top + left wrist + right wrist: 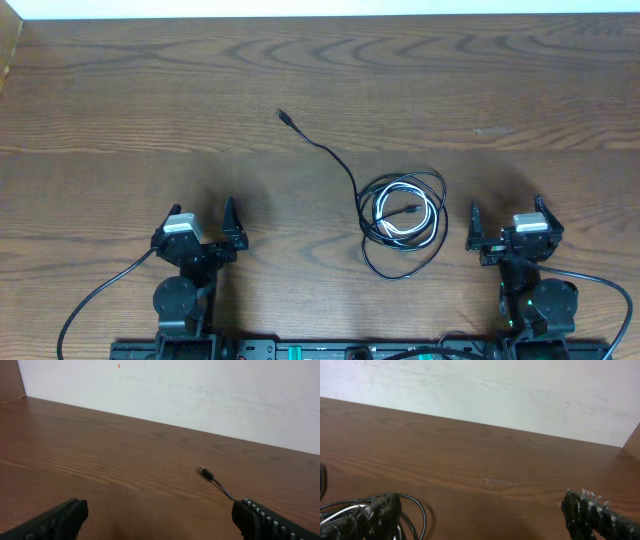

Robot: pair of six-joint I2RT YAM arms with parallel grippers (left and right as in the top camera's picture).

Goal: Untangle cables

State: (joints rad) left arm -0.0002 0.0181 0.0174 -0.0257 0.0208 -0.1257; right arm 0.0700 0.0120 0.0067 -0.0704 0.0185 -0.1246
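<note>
The black cable [330,151] and white cable [405,222] lie coiled together right of center in the overhead view, with 1 black end trailing toward the upper middle. The brown wood-grain bench [150,100] meets a white wall [200,390]. The left hand [203,210] and right hand [505,208] stand wide, holding nothing.

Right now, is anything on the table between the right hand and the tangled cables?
Nothing visible. Only bare table lies between the open right hand and the coiled black cable with the white cable looped inside it.
</note>
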